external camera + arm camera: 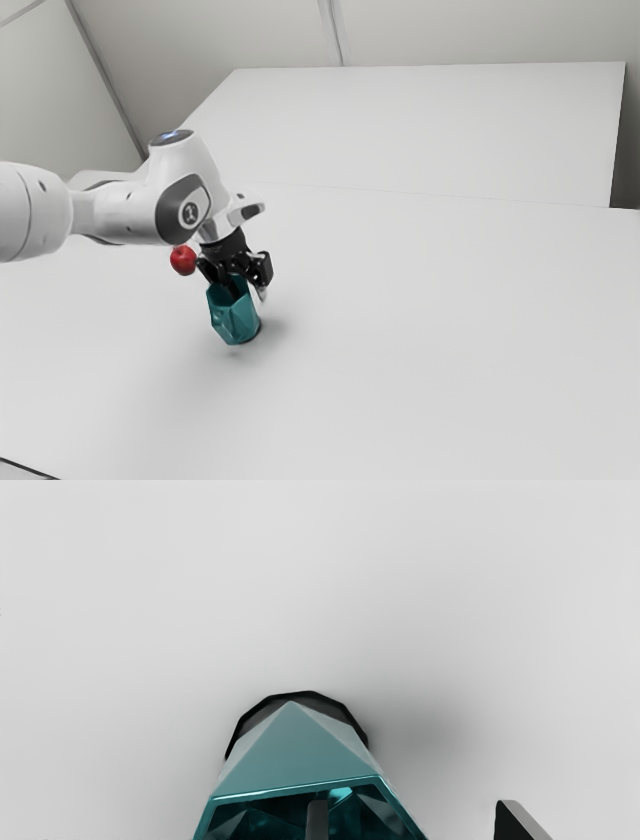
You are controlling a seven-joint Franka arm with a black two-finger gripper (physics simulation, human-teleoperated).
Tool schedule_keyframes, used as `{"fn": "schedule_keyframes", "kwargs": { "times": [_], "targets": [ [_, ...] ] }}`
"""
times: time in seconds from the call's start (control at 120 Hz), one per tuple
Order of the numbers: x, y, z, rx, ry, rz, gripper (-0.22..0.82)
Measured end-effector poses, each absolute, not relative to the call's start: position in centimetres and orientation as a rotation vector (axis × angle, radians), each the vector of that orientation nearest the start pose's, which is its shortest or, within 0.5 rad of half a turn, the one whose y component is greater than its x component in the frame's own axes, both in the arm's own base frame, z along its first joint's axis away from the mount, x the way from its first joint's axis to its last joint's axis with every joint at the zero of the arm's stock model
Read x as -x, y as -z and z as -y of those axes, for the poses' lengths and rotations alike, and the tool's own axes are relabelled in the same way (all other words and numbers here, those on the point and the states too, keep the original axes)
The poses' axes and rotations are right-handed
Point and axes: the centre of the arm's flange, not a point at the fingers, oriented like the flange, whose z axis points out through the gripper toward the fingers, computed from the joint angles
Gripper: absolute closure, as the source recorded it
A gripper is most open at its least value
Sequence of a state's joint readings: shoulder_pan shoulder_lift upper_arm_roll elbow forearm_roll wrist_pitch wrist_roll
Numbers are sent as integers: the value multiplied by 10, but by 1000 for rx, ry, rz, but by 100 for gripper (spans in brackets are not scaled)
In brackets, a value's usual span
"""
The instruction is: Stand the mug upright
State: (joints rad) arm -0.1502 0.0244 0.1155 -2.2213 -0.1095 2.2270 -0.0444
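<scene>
Mug (235,320): near-upright, mouth upward, at the gripper's (414,812) six o'clock in the exterior view.
Gripper: fingers spread, one inside the mug, one outside.
Feel: likely light, stiff, slick; best pinched by its wall.

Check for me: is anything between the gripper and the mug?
Nothing visible stands between the gripper and the mug: one of the jaws reaches into its mouth, the other is outside. The red apple is off to the exterior view's left of the gripper.
</scene>
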Motion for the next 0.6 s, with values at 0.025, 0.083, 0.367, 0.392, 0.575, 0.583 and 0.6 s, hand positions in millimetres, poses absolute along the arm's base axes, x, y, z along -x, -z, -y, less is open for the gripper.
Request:
{"fn": "schedule_keyframes", "kwargs": {
  "times": [0.025, 0.083, 0.367, 0.392, 0.575, 0.583, 0.6],
  "targets": [
    [-528, -368, 22, 3225, -36, 127, 29],
    [-527, -379, 22, 3231, -39, 132, 28],
    [-534, -470, 13, 3248, 120, 99, 13],
    [-542, -482, 11, 3239, 142, 82, 12],
    [-573, -548, 1, 3159, 257, -75, 5],
    [-573, -550, 1, 3157, 262, -81, 5],
    [-575, -556, 0, 3153, 271, -93, 4]
  ]
}}
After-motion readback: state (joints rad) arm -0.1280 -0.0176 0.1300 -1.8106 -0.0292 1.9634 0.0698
